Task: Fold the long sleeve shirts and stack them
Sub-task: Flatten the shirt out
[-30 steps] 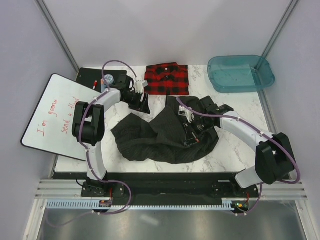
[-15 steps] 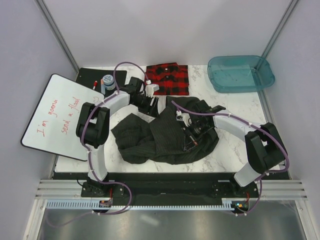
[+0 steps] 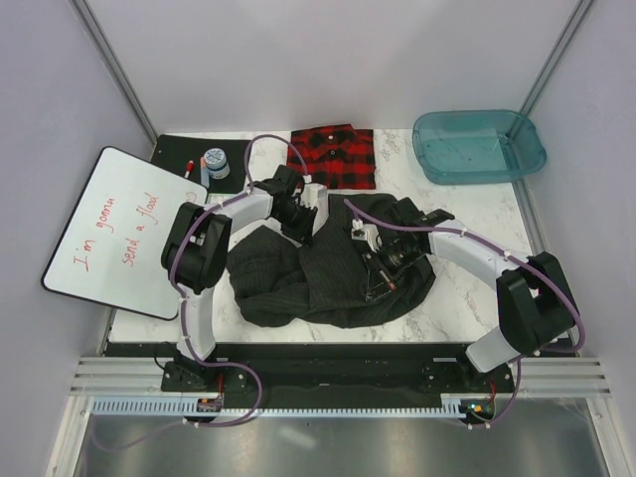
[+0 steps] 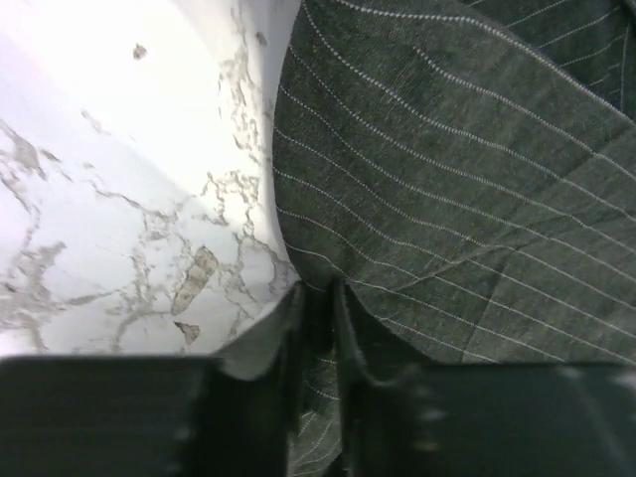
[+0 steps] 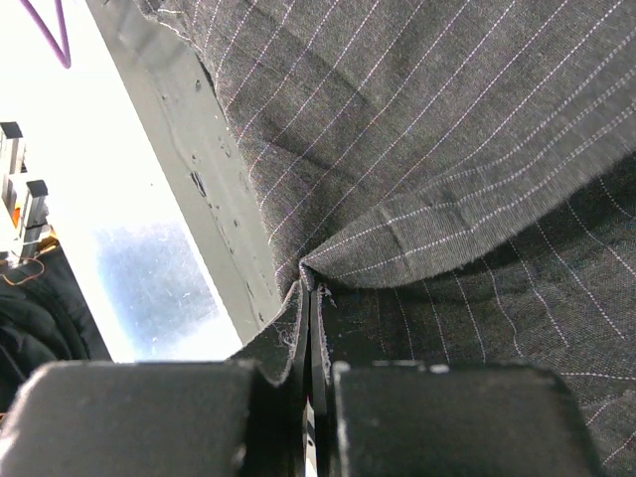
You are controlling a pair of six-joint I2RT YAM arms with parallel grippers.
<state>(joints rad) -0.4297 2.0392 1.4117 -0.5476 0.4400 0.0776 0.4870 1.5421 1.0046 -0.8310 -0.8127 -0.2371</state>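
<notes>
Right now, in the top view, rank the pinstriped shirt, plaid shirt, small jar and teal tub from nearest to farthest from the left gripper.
Measured from the left gripper:
1. pinstriped shirt: at the gripper itself, table centre.
2. plaid shirt: folded, just beyond, at the far edge.
3. small jar: far left corner, on the black mat.
4. teal tub: far right corner.

Charcoal pinstriped shirt, red-black plaid shirt

Matt, finely woven charcoal pinstriped cloth shirt and soft-looking red-and-black plaid flannel shirt on a smooth, faintly glossy white marble-look tabletop — nearby, a translucent teal plastic tub, smooth and shiny.
</notes>
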